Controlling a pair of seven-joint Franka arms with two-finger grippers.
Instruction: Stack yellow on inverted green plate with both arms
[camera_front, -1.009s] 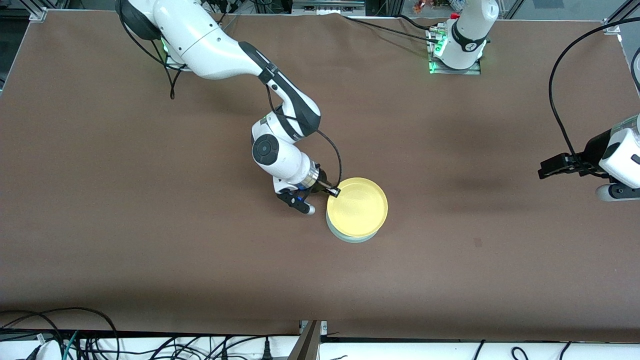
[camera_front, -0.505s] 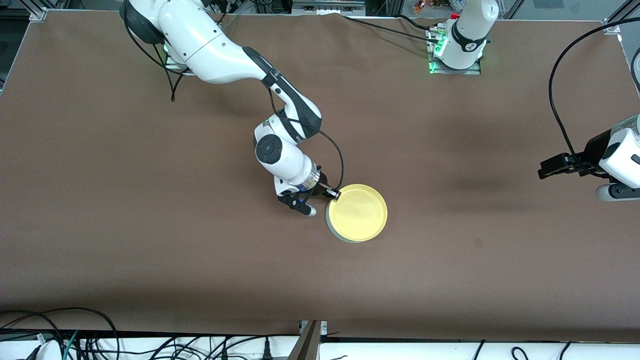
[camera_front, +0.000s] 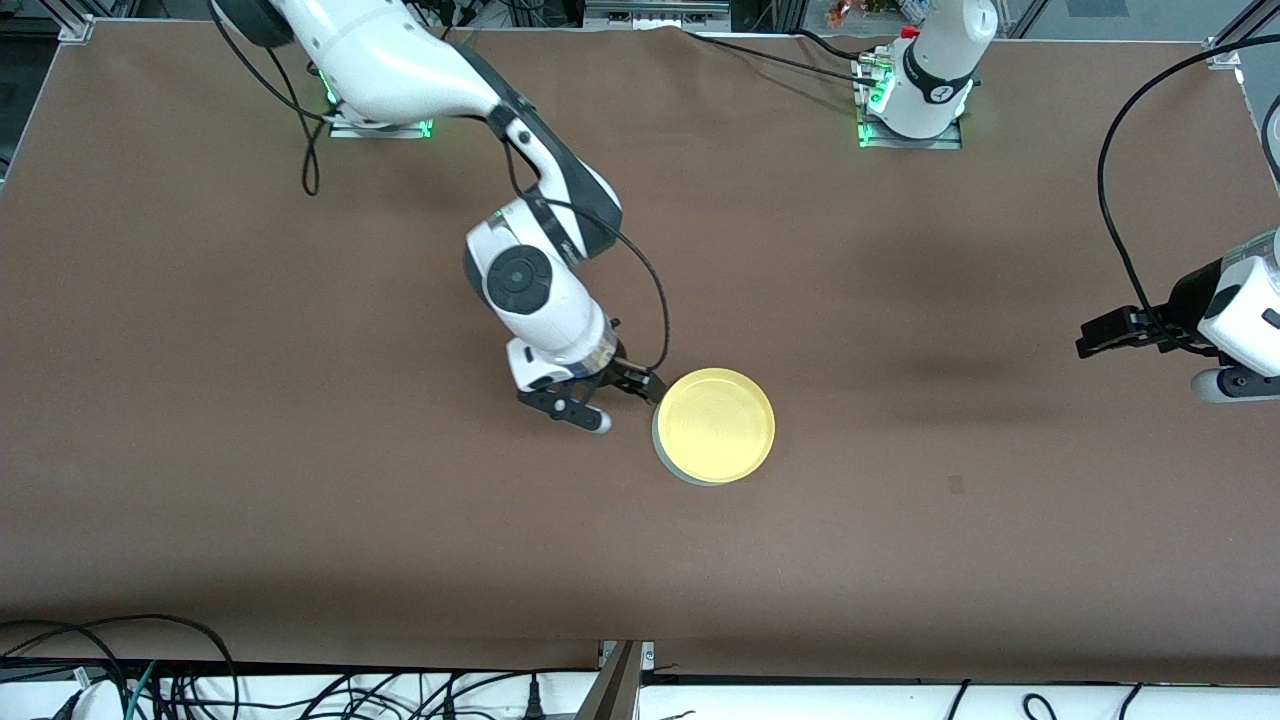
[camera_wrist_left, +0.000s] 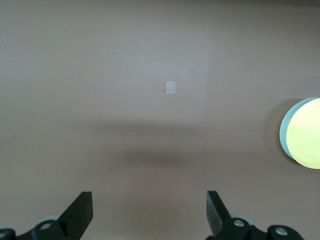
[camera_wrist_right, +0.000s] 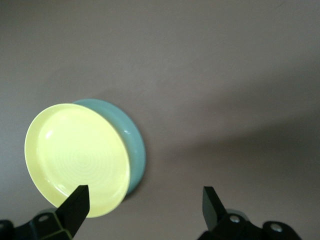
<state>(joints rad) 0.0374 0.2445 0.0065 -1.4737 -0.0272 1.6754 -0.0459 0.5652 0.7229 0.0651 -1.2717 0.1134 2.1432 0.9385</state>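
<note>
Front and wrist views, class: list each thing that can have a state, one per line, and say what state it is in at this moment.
yellow plate: right way up, stacked on the green plate, held by nothing.
green plate: on the table under the yellow plate, only its edge showing.
right gripper: open, empty, just beside the stacked plates.
left gripper: open, empty, waiting above bare table at the left arm's end.

Only the right gripper (camera_front: 612, 402) crowds the stacked plates (camera_front: 713, 427); bare table (camera_front: 950, 560) elsewhere
</note>
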